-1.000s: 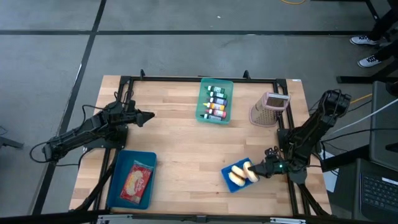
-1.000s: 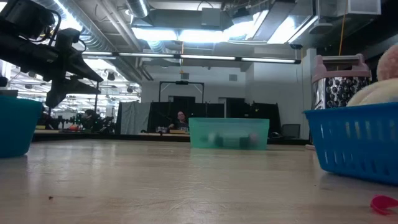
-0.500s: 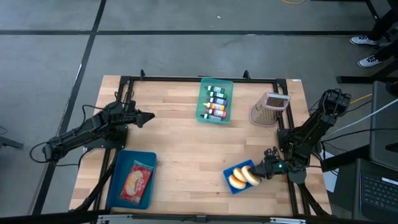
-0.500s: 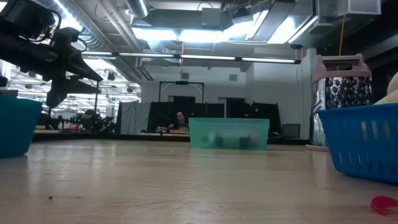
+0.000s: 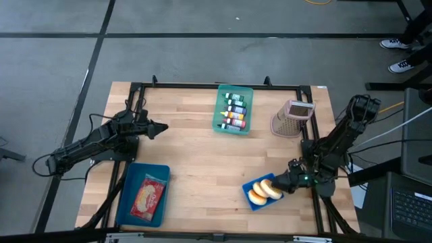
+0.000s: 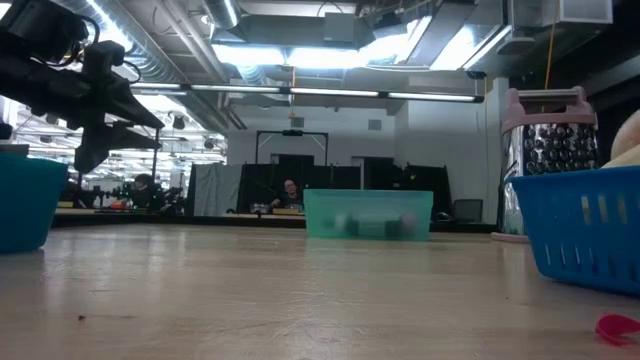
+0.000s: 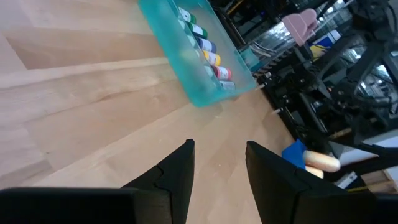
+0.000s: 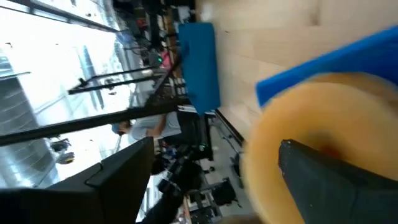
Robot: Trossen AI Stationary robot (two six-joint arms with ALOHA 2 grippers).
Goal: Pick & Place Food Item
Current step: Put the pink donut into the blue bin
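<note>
From above, the right gripper [image 5: 283,186] spreads apart at the donuts [image 5: 264,192] in the small blue basket [image 5: 250,203]; low view shows only that basket's wall. Left gripper [image 5: 160,127] hovers, fingers parted.

Readable text: none can be made out
Bottles in teal bin [image 5: 233,111]: labels too small to be read

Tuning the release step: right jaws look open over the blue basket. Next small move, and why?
Probably lift the right gripper straight up and back. Its jaws stand open at the small blue basket, and the bagels lie inside it, one finger close against a bagel, so a sideways pull might drag it.
</note>
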